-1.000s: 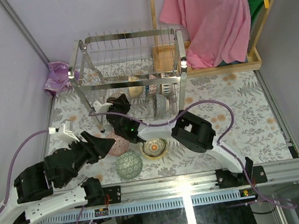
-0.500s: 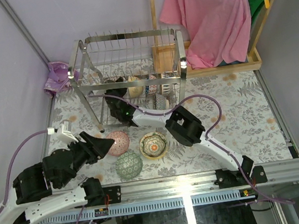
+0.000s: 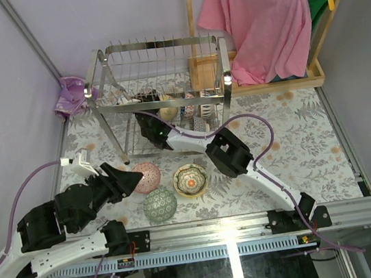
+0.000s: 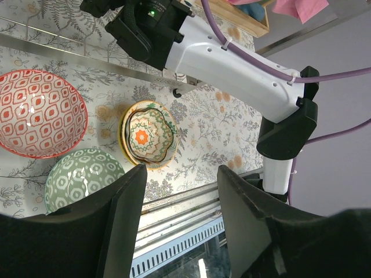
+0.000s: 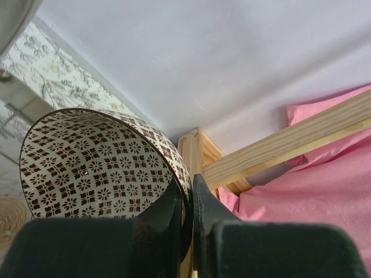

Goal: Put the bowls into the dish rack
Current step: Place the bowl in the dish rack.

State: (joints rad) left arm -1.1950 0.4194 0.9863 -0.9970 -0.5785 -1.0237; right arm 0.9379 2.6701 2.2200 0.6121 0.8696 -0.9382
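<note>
Inside the dish rack, right hand clamps the rim of a bowl; left hand apart.

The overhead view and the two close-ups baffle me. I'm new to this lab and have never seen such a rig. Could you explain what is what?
It is two robot arms bolted at the near edge of a table, each ending in a two-finger gripper. The overhead view comes from a fixed camera above and behind them. Each close-up comes from a camera on one wrist, so its own fingers show. On the table stand a steel dish rack, with bowls already inside, and three loose bowls: a red-patterned bowl, a green bowl and a yellow flower-shaped bowl. The left gripper hovers open near them, holding nothing. The right gripper, reaching into the rack, pinches the rim of a brown-patterned bowl. A pink shirt hangs behind.
</note>
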